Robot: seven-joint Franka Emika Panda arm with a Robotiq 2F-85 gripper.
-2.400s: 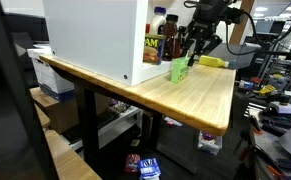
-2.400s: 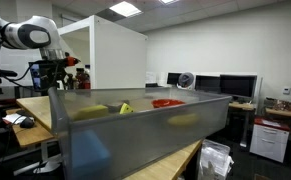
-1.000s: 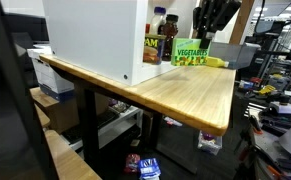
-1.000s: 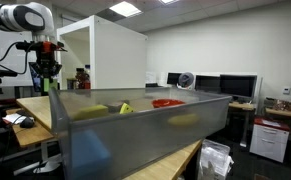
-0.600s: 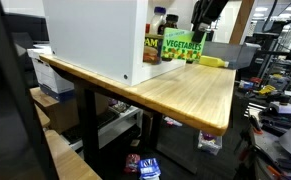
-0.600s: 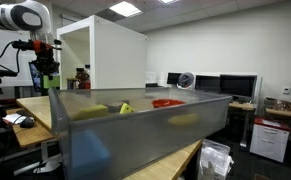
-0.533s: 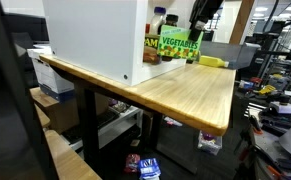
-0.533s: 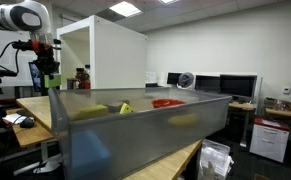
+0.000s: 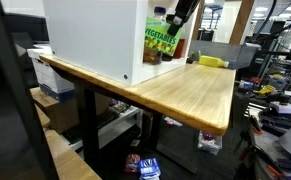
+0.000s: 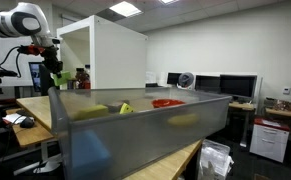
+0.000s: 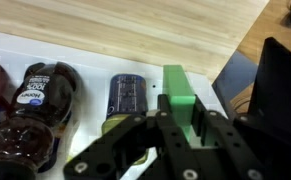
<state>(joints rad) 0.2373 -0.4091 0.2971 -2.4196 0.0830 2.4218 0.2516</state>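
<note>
Box point(image 9: 161, 40) is green, flat, with dark lettering.

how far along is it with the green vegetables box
Done: the green vegetables box is off the wooden table, clamped in the gripper. In hand: it hangs at the open side of the white cabinet, next to the bottles. Left, probably: setting it down inside beside them and letting go.
</note>
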